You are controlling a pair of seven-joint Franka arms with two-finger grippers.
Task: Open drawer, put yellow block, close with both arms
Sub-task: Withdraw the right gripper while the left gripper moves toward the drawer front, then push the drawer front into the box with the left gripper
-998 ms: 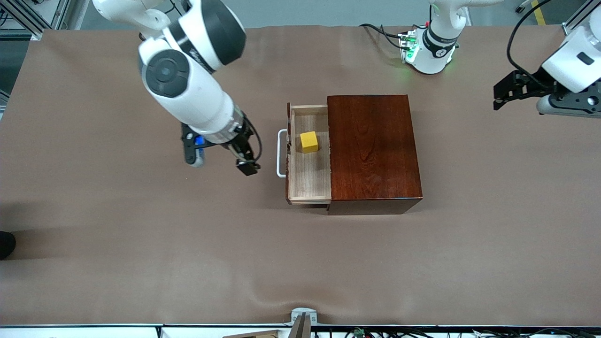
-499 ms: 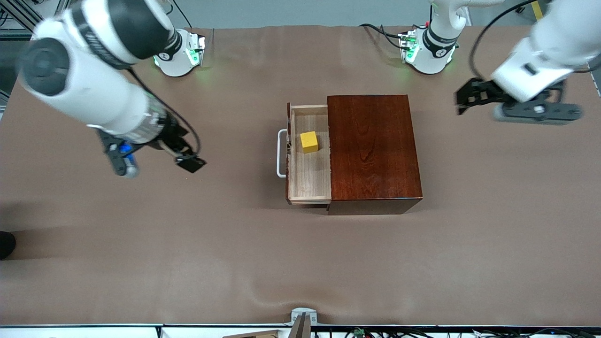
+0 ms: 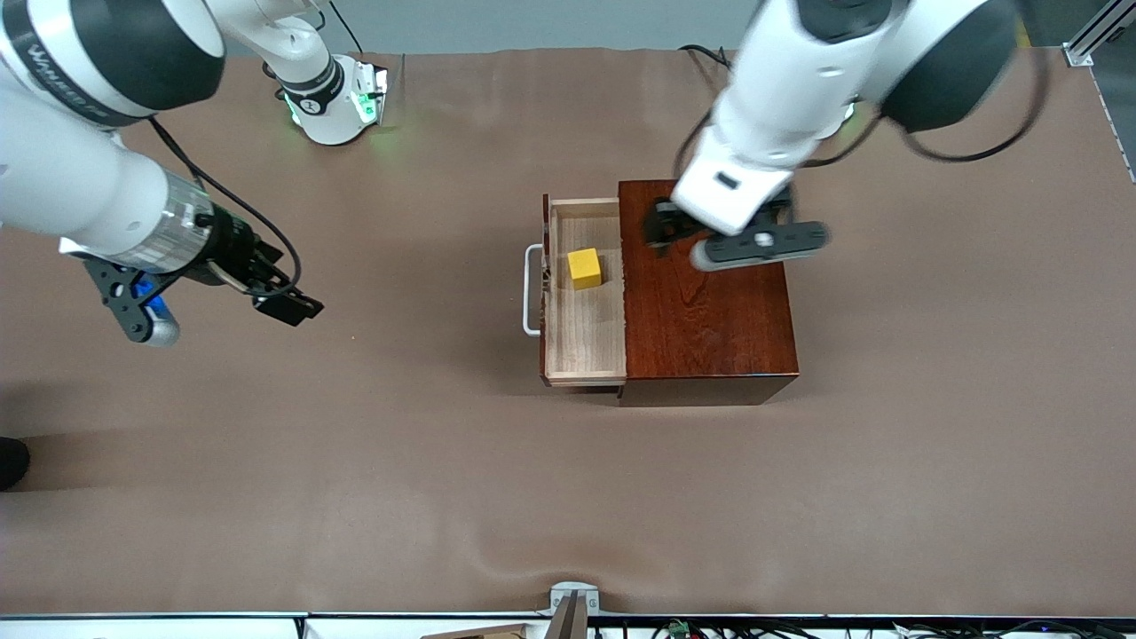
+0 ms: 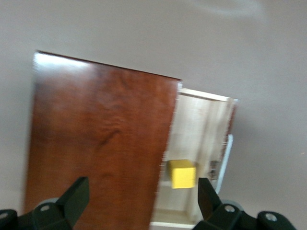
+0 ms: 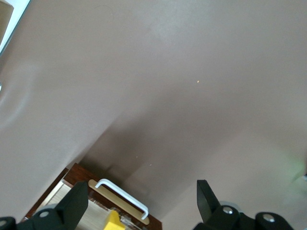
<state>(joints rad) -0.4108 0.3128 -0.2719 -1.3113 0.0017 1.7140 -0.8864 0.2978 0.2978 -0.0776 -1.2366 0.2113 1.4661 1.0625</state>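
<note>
The drawer (image 3: pixel 581 328) stands pulled out of the dark wooden box (image 3: pixel 706 302), with its white handle (image 3: pixel 531 290) toward the right arm's end of the table. The yellow block (image 3: pixel 584 268) lies in the drawer's tray. My left gripper (image 3: pixel 661 226) is open and empty, over the box top near the drawer's edge. In the left wrist view my left gripper (image 4: pixel 141 199) looks down on the box (image 4: pixel 96 139), drawer (image 4: pixel 199 129) and block (image 4: pixel 182 173). My right gripper (image 3: pixel 286 306) is open and empty over bare table, well away from the handle. In the right wrist view my right gripper (image 5: pixel 141 201) frames the handle (image 5: pixel 122 196) and the block (image 5: pixel 114 223).
The brown table cover (image 3: pixel 355 461) lies around the box. A small metal clamp (image 3: pixel 572 603) sits at the table edge nearest the front camera. The two arm bases (image 3: pixel 333 102) stand along the edge farthest from it.
The left arm has swung in from its end of the table to over the box. The right gripper has drawn away from the drawer handle toward its own end. Drawer and block have not moved.
</note>
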